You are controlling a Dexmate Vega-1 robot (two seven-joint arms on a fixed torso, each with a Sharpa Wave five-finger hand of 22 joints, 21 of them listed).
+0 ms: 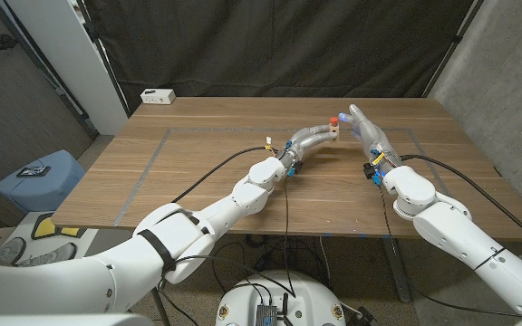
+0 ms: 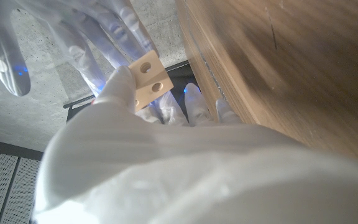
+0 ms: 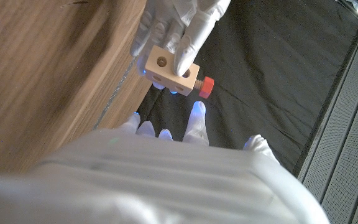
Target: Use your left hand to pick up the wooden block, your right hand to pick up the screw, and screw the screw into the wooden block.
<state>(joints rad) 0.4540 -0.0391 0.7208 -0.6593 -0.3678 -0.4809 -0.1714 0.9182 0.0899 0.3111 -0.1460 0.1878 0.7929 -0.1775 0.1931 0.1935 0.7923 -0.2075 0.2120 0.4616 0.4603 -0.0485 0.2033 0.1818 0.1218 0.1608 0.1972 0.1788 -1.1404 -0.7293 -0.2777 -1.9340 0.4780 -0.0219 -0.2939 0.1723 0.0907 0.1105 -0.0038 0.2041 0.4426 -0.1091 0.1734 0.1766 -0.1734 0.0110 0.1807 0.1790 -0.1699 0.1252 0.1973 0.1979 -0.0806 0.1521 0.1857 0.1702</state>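
- Holding the block (image 1: 332, 129) up over the far middle of the table (image 1: 207, 172), my left hand (image 1: 311, 139) pinches it.
- The screw (image 3: 206, 86) sits in the block's top end, red head pointing up.
- Right hand is just beside it, fingers spread, holding nothing.
- I count one block, one screw.

A wooden tabletop (image 1: 207, 172) stands before a black curtain (image 1: 279, 45), grey concrete wall (image 1: 506, 63) at one side; a white box (image 1: 159, 95) sits on its far corner, a blue stool (image 1: 39, 181) beside
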